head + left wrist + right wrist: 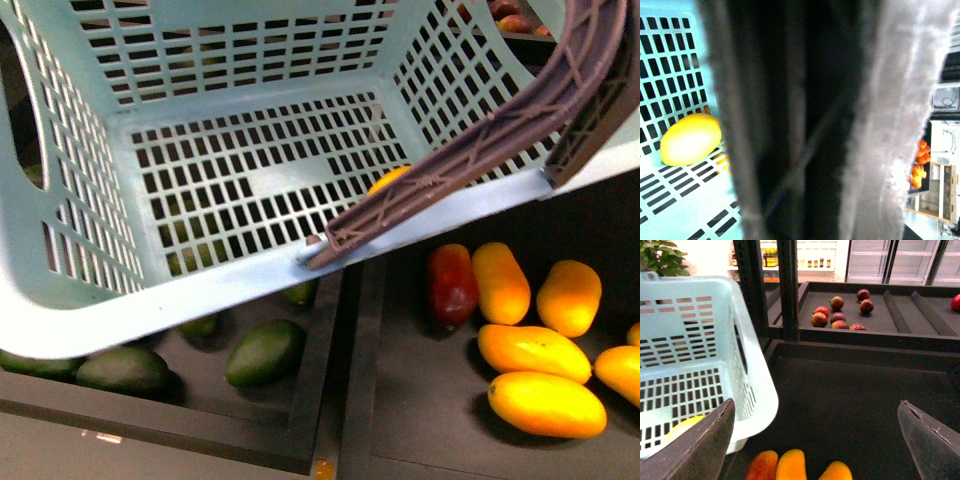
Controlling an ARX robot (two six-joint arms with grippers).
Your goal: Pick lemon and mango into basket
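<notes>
Lemon [690, 139] lies in basket [90, 300]; mangoes [545, 403] below it; right gripper [816, 404] gapes wide; left gripper's state unclear.

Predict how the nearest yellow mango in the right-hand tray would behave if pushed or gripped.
The mango has smooth, glossy skin, so it may slip in a grip. Its rounded, long shape suggests it would roll or pivot on the flat tray. It looks plump, so probably firm and fairly heavy.
</notes>
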